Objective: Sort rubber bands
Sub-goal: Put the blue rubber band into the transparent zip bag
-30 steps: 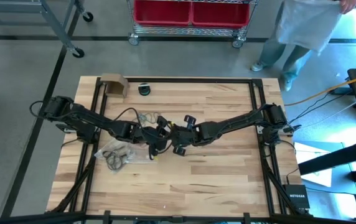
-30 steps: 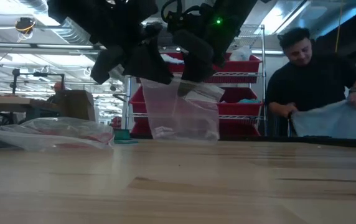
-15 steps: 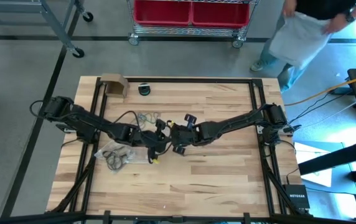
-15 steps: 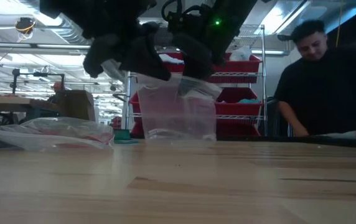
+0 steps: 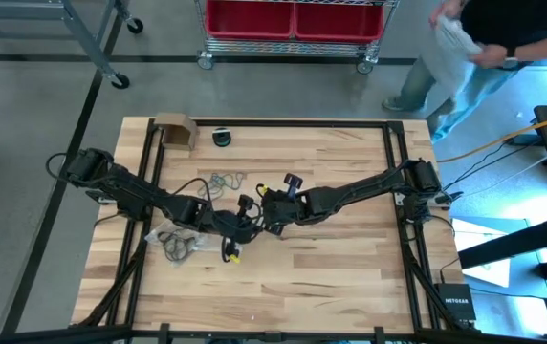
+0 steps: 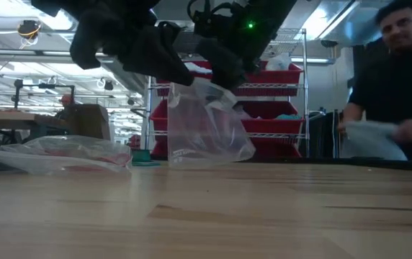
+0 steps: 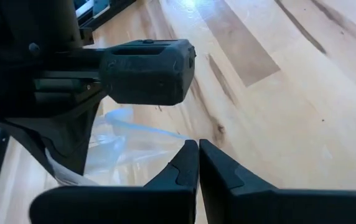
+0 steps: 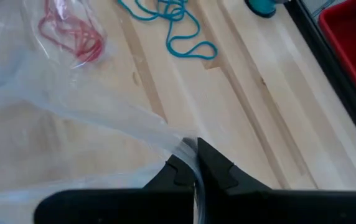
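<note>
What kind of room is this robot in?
Probably a workshop or robot lab. There is a metal wire rack holding red bins, a wooden table inside a black metal frame, and bare ceiling lights and pipes in the view across the table.

I see grey floor [image 5: 44,143], wire rack [image 5: 295,43] holding red bins [image 5: 297,17], person [image 6: 400,79] beyond table, bright ceiling lights [image 6: 4,43].

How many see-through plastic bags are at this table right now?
2: one clear plastic bag hangs mid-table from the right hand; a second clear bag, crumpled, lies on the wooden table's left side. Others may be overlapped there.
</note>
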Robot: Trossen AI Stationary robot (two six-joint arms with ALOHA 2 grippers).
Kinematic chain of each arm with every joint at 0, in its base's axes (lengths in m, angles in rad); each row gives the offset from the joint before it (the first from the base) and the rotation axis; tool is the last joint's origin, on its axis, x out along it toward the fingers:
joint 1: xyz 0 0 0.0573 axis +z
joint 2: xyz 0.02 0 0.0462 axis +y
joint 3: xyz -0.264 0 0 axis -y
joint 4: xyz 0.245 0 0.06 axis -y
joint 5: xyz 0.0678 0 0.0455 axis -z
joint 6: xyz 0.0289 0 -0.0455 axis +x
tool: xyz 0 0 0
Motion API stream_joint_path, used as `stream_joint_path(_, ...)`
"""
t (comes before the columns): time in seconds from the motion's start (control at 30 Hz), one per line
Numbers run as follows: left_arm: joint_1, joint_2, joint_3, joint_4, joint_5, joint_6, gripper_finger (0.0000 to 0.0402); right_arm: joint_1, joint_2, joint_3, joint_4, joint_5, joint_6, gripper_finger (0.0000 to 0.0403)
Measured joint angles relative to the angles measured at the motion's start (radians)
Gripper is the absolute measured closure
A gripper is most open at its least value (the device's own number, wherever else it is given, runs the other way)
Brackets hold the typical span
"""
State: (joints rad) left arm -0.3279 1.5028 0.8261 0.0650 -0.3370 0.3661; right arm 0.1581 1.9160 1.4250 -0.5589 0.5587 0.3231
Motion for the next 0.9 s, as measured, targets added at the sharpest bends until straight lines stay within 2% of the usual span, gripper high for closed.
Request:
stream_joint_path(0.27, 0.001, -0.002, 0.0, -0.001, 0.011, -0.041, 0.0401, -0.001, 0.0, 0.0, 0.03, -0.015, -0.017, 0.0403)
stream_joint_path(0.53, 0.021, -0.013, 0.004, -0.003, -0.003, -0.105, 0.0401, -0.003, 0.0, 0.023, 0.031, -0.155, 0.013, 0.0398)
stream_joint_path(0.7, 0.038, -0.014, 0.006, -0.001, -0.007, -0.133, 0.0401, -0.003, 0.0, 0.077, -0.021, -0.23, 0.017, 0.0353)
stream_joint_path(0.9, 0.04, -0.014, 0.006, -0.001, -0.011, -0.142, 0.0401, -0.007, 0.0, 0.119, -0.126, -0.2, 0.006, 0.0283)
